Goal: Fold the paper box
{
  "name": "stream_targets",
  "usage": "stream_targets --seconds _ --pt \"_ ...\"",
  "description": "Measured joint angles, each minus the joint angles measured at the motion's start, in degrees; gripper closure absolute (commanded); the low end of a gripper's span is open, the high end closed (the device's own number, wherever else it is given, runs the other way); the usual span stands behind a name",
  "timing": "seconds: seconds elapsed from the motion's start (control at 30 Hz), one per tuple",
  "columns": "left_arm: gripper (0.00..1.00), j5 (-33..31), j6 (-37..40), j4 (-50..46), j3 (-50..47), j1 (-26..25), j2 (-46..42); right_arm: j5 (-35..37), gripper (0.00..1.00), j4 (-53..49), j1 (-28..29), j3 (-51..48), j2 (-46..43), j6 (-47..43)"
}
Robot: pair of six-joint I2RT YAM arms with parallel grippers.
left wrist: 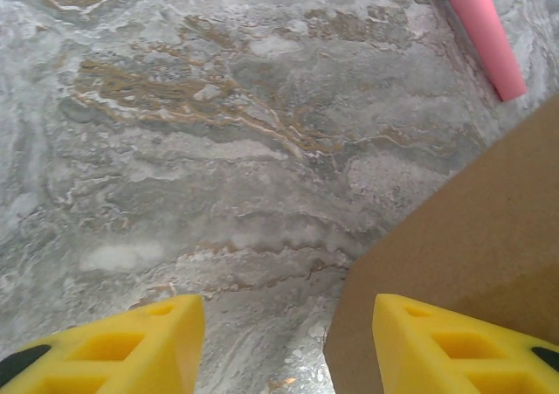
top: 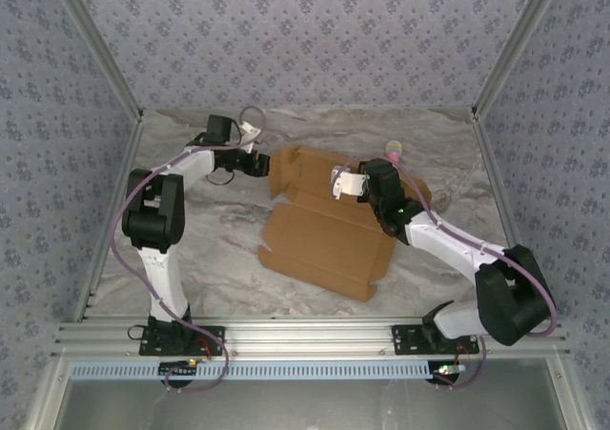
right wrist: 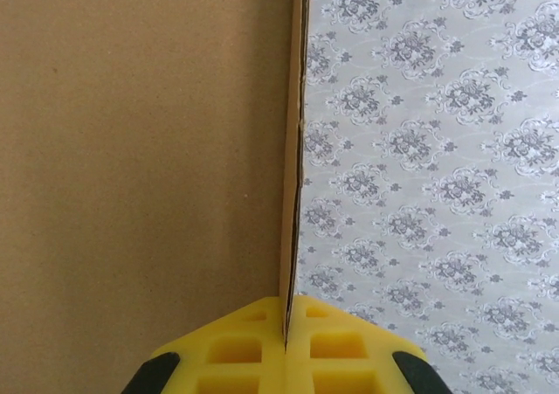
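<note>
We see the left hand [left wrist: 284,350] released low over the worktop [left wrist: 175,149], the paper box [top: 329,230] corner just inside its right finger, likely staged to brace that side. The right hand [right wrist: 286,337] is clenched on a raised panel edge, which we judge holds it upright for folding.

Bright, soft and even, lit from above. Shows only faint shadows beneath the arms on the tabletop [top: 229,239], with no harsh glare. Looks sharp overhead; softens slightly up close at the yellow fingers [left wrist: 131,342] in the left wrist view.
</note>
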Motion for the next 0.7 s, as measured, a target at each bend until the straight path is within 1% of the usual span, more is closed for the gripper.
stream_targets --seconds 0.17,0.33,0.7 --pt "0.47 1.6 0.9 0.7 -1.4 -0.8 -0.1 0.3 1.0 3.2 -0.2 -1.6 0.0 -1.3" --pt "0.47 1.6 0.9 2.8 -4.9 -2.2 -1.2 0.8 1.0 5.2 -0.2 -2.9 0.0 -2.3" --pt "0.46 1.2 0.7 13.7 -13.7 -4.6 -6.8 1.2 1.0 9.0 -0.1 -4.9 -1.3 -4.5"
